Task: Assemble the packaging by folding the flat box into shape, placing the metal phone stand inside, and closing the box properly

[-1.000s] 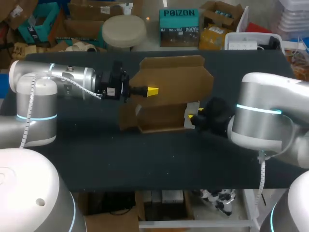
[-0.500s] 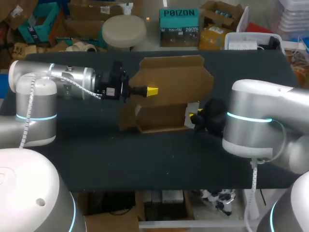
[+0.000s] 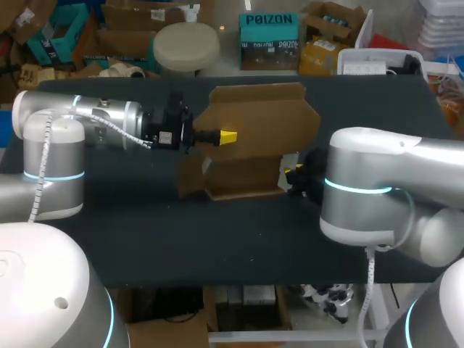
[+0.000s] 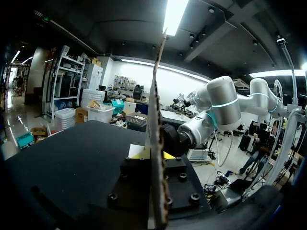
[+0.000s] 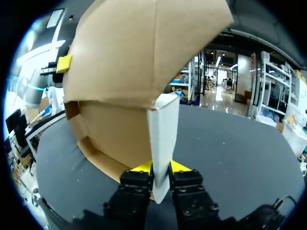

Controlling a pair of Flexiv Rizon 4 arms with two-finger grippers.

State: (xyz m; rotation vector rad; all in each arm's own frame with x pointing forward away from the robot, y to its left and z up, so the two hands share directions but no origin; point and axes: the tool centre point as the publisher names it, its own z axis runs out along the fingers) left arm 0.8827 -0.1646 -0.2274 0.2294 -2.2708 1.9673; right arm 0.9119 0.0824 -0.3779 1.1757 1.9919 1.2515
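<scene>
Cardboard box point(image 3: 243, 177) sits half-formed in the middle of your bench point(image 3: 217, 246), and you've got both hands at it. Your left hand point(image 3: 226, 136) reaches in from its own side and is clenched on the tall lid panel point(image 3: 268, 119), which stands upright at the back of the box. From the left wrist you see that panel edge-on, rising straight up from between the yellow tips. Over on the other end, your right hand point(image 5: 161, 167) is closing on the pale side flap point(image 5: 163, 139), which comes straight up between the fingers, not yet pinched. Ahead of that hand the box's brown walls curve away, and the lid panel leans over above them. Far across the box from the right hand, you can pick out the left hand's yellow tip against the panel. Your right arm point(image 3: 362, 188) hangs low over the bench, just beside the box.
</scene>
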